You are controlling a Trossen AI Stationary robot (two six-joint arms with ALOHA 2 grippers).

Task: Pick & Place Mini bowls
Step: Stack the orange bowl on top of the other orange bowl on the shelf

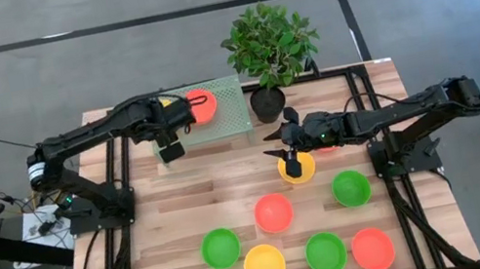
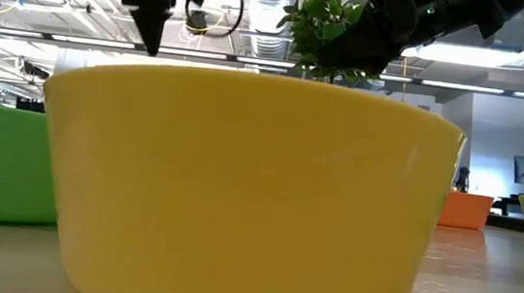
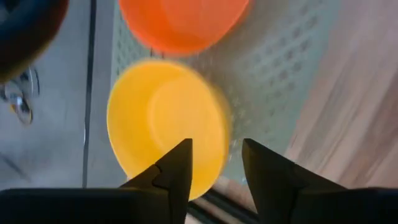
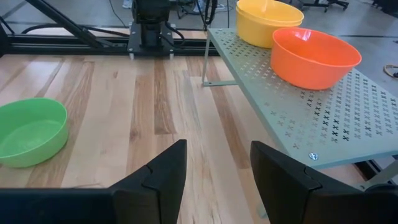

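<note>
On a pale green perforated shelf at the table's far left, a stack of two yellow mini bowls and a red-orange mini bowl rest on their bases, side by side. My left gripper hovers open above the upper yellow bowl's rim, touching nothing; in the high view the arm hides that bowl. My right gripper waits open above mid-table, pointing at the shelf, with a yellow bowl below its wrist. Several green, red and yellow bowls sit along the near side, such as a red one.
A potted plant stands at the far edge, right of the shelf. A green bowl sits on the bare wood in front of my right gripper. In the low view a yellow bowl fills most of the picture.
</note>
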